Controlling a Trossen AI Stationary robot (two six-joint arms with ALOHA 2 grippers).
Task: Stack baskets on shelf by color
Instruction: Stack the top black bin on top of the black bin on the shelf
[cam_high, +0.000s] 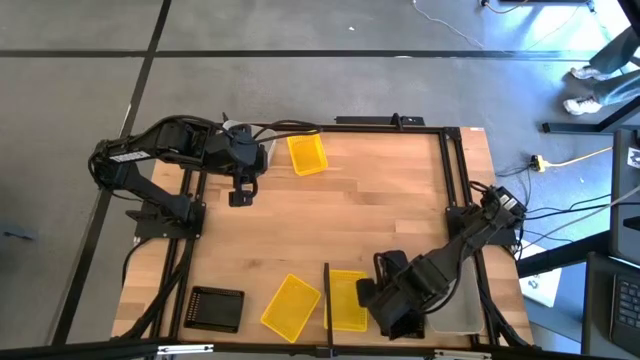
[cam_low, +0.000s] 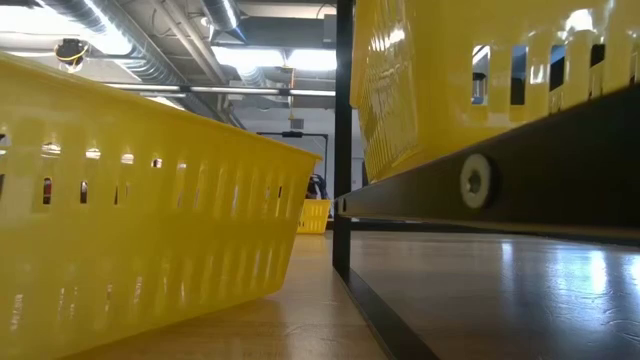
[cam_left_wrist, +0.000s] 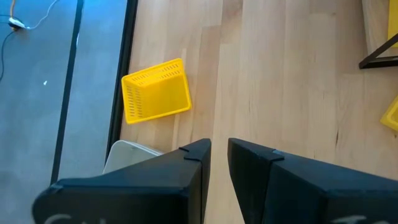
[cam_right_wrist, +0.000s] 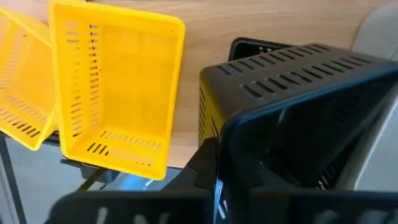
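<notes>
Hidden: the right gripper (cam_high: 392, 312) covered much of what lay at the desk's (cam_high: 380, 210) 5 o'clock corner; from above its load could not be made out.
Cut off: in the low view two yellow baskets filled the frame, one basket (cam_low: 140, 200) on the desk, another basket (cam_low: 480, 70) raised on the shelf's dark edge (cam_low: 500, 180); neither showed whole.
Hard to make out: a pale grey bin (cam_left_wrist: 134, 158) showed only as a corner behind the left gripper (cam_left_wrist: 217, 152).
Right jaws: clenched on a black mesh basket (cam_right_wrist: 298, 93), which stood tilted in front of the wrist camera, beside the yellow basket (cam_right_wrist: 115, 87) on the shelf.
Left jaws: a narrow gap between the dark fingers (cam_left_wrist: 193, 168), grasping nothing, hanging above bare desk near 11 o'clock.
Yellow baskets: one (cam_high: 307, 154) at 12 o'clock, near the far edge; one (cam_high: 291, 306) at 6 o'clock, angled, left of the divider (cam_high: 327, 300); one (cam_high: 346, 300) just right of the divider.
Black basket on desk: one (cam_high: 217, 309) at 7 o'clock, flat, well apart from both arms.
Shelf: dark frame at 6 o'clock, under the yellow basket just right of the divider.
</notes>
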